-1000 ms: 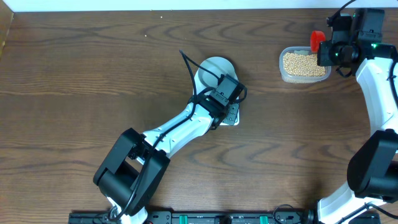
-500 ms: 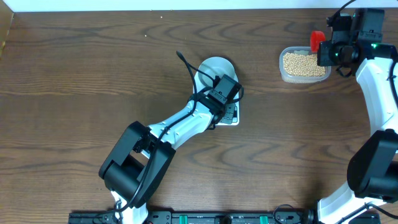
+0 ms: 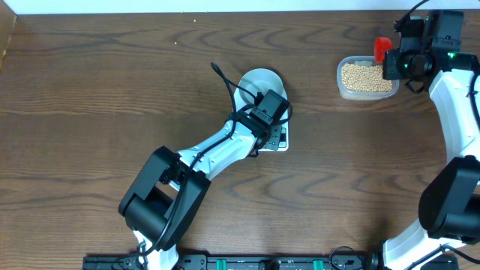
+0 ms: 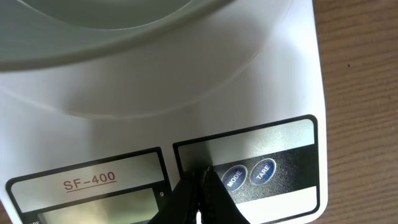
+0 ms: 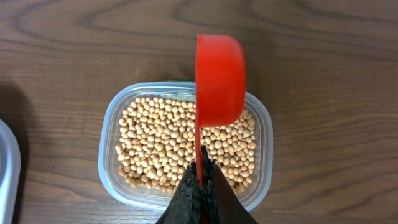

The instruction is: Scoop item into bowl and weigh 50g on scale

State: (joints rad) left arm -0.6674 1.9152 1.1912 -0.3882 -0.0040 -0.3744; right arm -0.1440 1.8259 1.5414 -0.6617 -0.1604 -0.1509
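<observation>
The pale bowl (image 3: 259, 81) stands on the white scale (image 3: 282, 140), mid-table. My left gripper (image 3: 275, 129) is shut and empty, its tips low over the scale's front panel. In the left wrist view the left gripper (image 4: 200, 186) sits just left of the MODE button (image 4: 234, 177) and TARE button (image 4: 263, 170), beside the grey display (image 4: 93, 202); the bowl (image 4: 124, 25) fills the top. My right gripper (image 5: 202, 186) is shut on the handle of a red scoop (image 5: 219, 78), held above the tan beans (image 5: 161, 146) in the clear tub (image 3: 365, 79). The scoop (image 3: 382, 49) is at the tub's far right.
Dark wooden table. The clear tub's rim (image 5: 109, 168) lies under the right gripper. A grey-white edge (image 5: 7, 168) shows at the left of the right wrist view. The left arm stretches from the front left base (image 3: 157, 202) to the scale.
The left arm has shifted slightly down and left over the scale's front. The right arm and scoop have not moved.
</observation>
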